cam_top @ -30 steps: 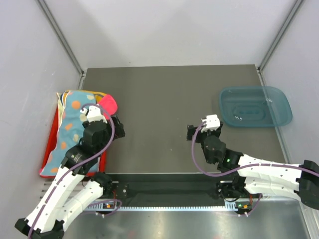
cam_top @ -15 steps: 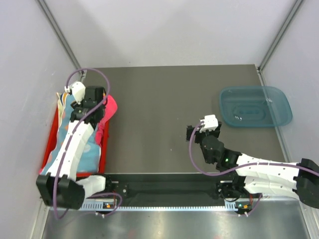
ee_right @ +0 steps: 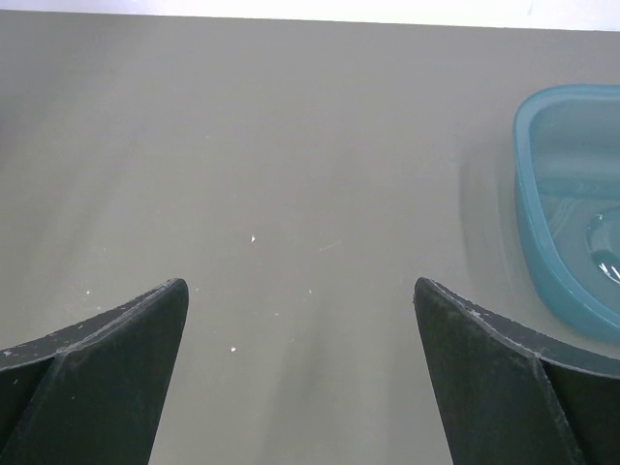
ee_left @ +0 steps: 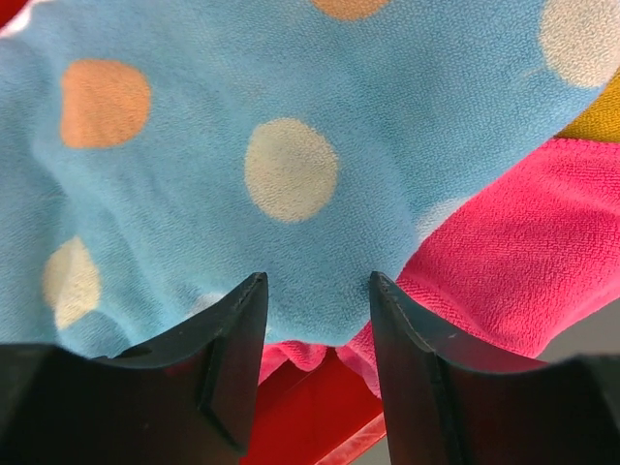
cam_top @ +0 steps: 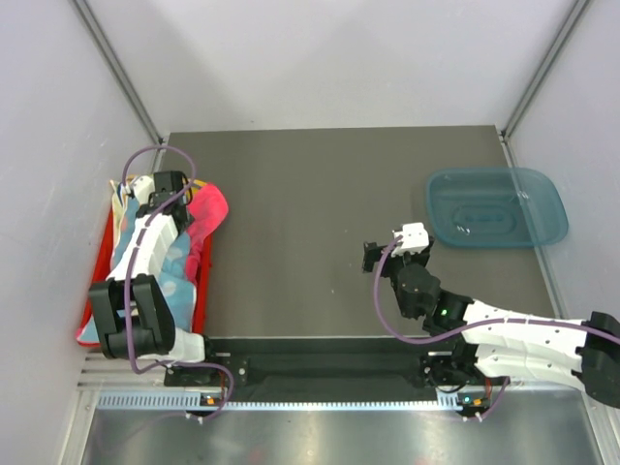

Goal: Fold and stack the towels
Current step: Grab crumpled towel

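Hanging over the red tray (ee_left: 312,418), left fingers (ee_left: 231,360) stand part-open at the dotted blue towel (ee_left: 291,174); right fingers (ee_right: 107,360) gape empty.

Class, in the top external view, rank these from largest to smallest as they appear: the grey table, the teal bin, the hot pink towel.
1. grey table
2. teal bin
3. hot pink towel, though it is partly covered

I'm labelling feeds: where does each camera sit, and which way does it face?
Top external: above and behind, looking down on the table; left arm and right arm show.
Left wrist: on the left arm, facing the dotted blue towel; left hand at bottom.
Right wrist: on the right arm, facing the table and teal bin; right hand at bottom.
Shared: top and right wrist show the teal bin.
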